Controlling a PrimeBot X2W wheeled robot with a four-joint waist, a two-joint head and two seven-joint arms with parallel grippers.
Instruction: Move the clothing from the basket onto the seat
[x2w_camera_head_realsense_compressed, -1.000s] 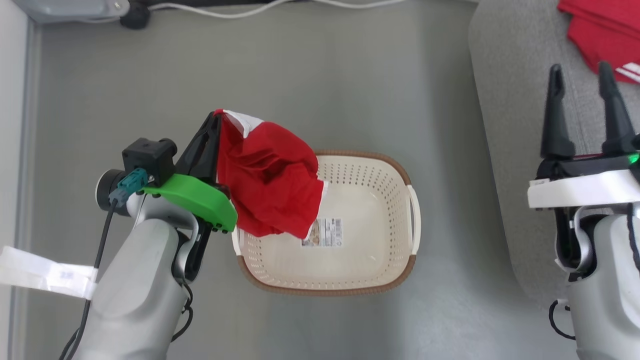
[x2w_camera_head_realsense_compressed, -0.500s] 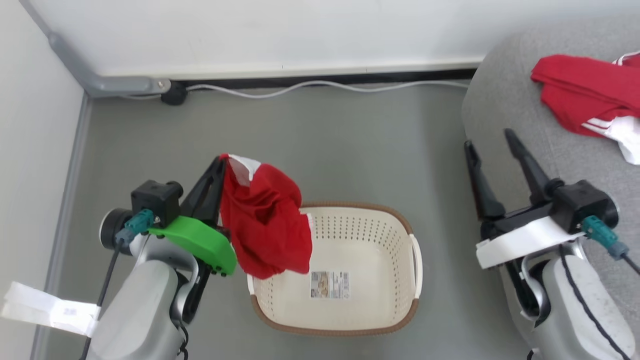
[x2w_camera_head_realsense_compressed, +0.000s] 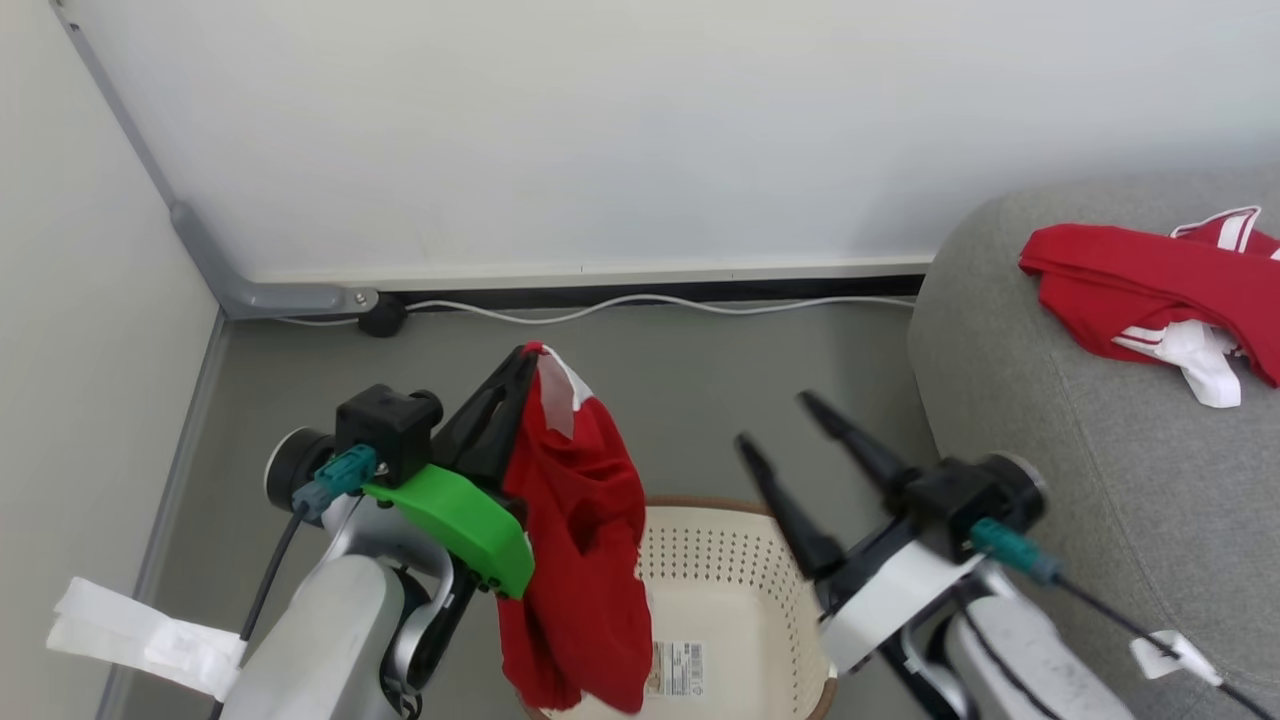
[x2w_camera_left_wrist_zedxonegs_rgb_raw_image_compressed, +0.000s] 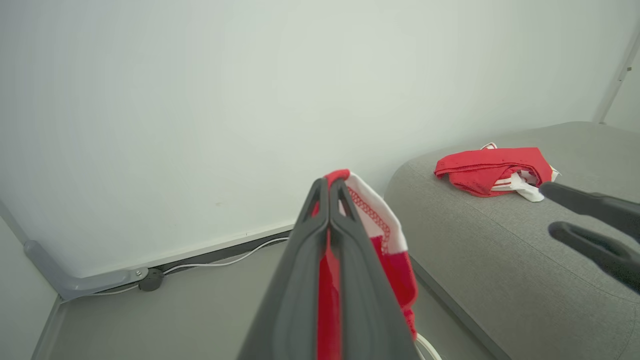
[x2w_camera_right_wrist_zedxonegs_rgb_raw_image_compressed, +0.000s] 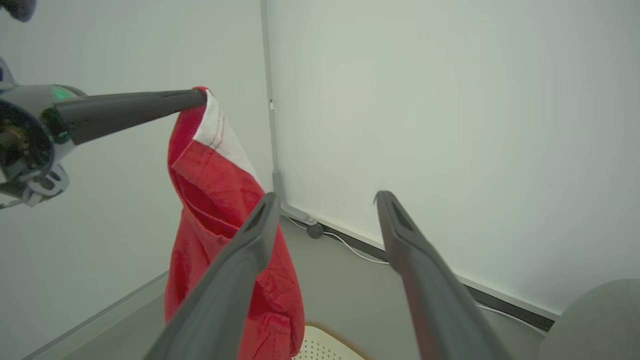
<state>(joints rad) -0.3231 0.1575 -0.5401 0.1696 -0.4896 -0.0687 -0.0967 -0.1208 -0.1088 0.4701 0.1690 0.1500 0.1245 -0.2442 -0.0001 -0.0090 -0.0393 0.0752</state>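
A: How's your feed looking?
B: Bright, even, diffuse; shadows faint. Your right gripper (x2w_camera_head_realsense_compressed: 772, 419) smears slightly in head view. Wrist views dim toward corners, near fingers (x2w_camera_left_wrist_zedxonegs_rgb_raw_image_compressed: 300, 280) soft at the bottom edge.

The left tool (x2w_camera_right_wrist_zedxonegs_rgb_raw_image_compressed: 192, 99) pinches the red garment (x2w_camera_right_wrist_zedxonegs_rgb_raw_image_compressed: 210, 195), hanging down near the basket (x2w_camera_right_wrist_zedxonegs_rgb_raw_image_compressed: 327, 346), behind the right tool (x2w_camera_right_wrist_zedxonegs_rgb_raw_image_compressed: 326, 196) with fingers apart.
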